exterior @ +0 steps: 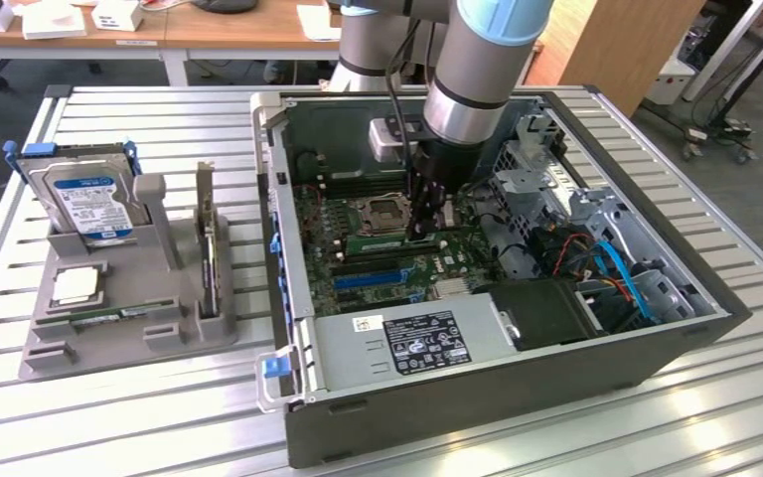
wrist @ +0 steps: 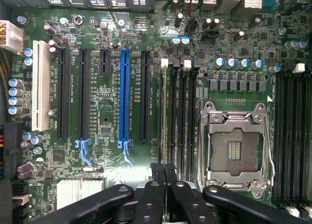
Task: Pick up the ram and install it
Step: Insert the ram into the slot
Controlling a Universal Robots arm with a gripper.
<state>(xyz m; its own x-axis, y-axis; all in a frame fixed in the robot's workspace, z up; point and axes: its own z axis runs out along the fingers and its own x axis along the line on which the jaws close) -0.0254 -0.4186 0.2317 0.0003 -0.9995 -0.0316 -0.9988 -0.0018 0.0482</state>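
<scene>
Ram point(exterior: 379, 244) seemingly stands edge-up on motherboard point(wrist: 107, 87); vertical arm point(exterior: 481, 79) reaches down, claw point(exterior: 423, 231) nearly closed, pinching it

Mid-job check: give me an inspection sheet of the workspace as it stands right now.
Surface: slatted metal table, carrying an open PC case and a gray holder.
Job's things: ram stands edge-up in the claw; memory slots sit beside the CPU socket.
Clutter: hard drive, upright expansion card and processor chip, all in the holder.
Claw: shut, low over the memory slots.
Cables: blue and orange leads inside the case; black cable along the arm.
Surroundings: wooden desks behind.
</scene>
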